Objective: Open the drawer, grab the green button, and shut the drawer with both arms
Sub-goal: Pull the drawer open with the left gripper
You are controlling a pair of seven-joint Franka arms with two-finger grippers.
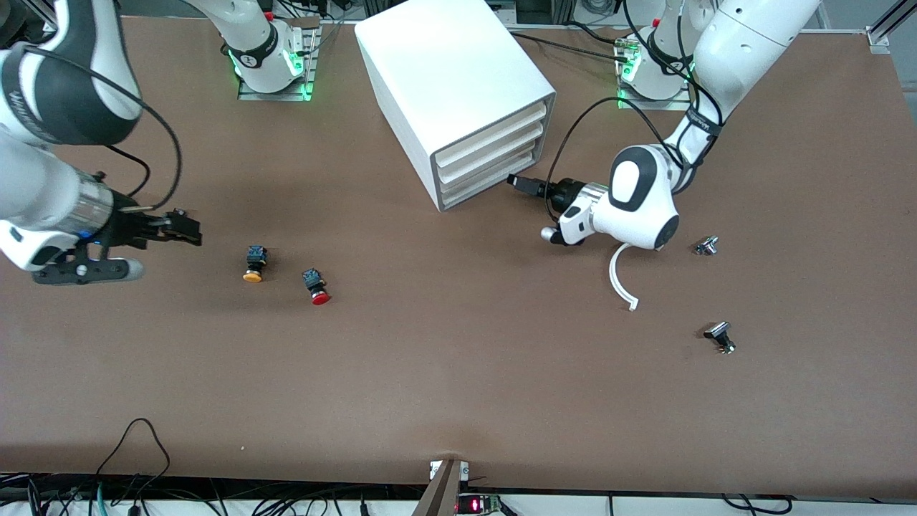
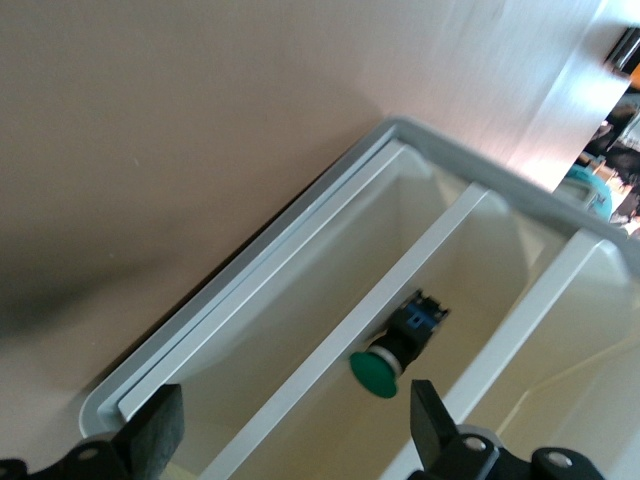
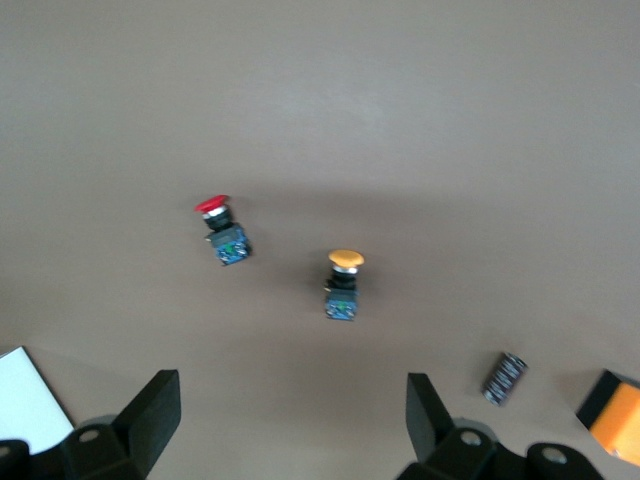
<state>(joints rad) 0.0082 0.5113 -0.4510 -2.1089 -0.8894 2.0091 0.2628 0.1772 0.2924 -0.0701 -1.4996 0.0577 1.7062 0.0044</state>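
The white cabinet (image 1: 444, 64) stands at the middle of the table's robot side, and its three cream drawers look closed. My left gripper (image 1: 517, 182) is open and empty just in front of the lowest drawer (image 1: 487, 183), not touching it. In the left wrist view the open gripper (image 2: 290, 440) faces the drawer's front (image 2: 300, 330). The green-capped button (image 2: 388, 358) lies inside the middle drawer. My right gripper (image 1: 188, 228) is open and empty high over the table at the right arm's end. In its wrist view it (image 3: 290, 420) is open over the table, with the red-capped and yellow-capped buttons in view.
A yellow-capped button (image 1: 253, 264) (image 3: 343, 283) and a red-capped button (image 1: 316, 286) (image 3: 222, 228) lie on the table beside the right gripper. A white curved strip (image 1: 622, 279) and two small metal parts (image 1: 707, 246) (image 1: 720, 337) lie toward the left arm's end.
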